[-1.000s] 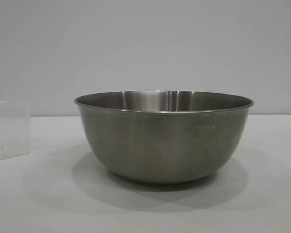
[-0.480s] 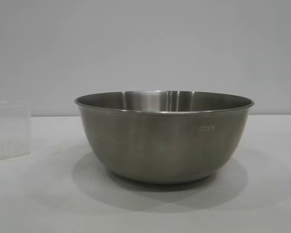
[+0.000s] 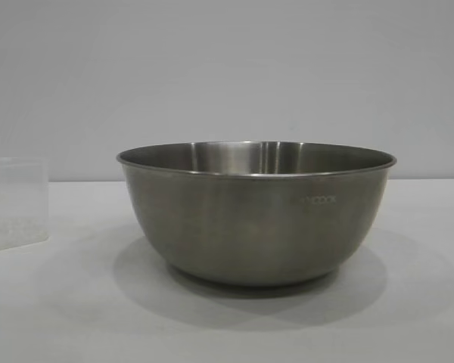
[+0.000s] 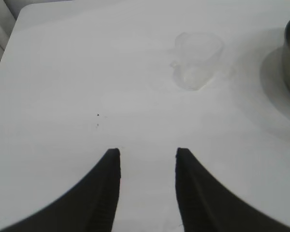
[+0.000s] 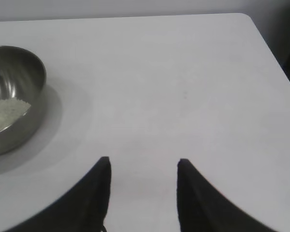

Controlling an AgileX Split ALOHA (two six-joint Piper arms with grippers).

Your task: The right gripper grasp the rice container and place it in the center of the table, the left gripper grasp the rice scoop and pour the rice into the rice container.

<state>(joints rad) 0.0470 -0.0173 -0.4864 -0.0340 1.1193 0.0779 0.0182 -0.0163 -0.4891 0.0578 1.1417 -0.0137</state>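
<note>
On table: rice container holding rice, rice scoop beside

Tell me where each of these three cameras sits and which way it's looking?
Exterior view: low at table level, facing the rice container, rice scoop at left; no robot parts show.
Left wrist view: above the left gripper, open and empty, looking toward the scoop.
Right wrist view: above the right gripper, open and empty, bowl with rice off to one side.
All three share the bowl.
</note>
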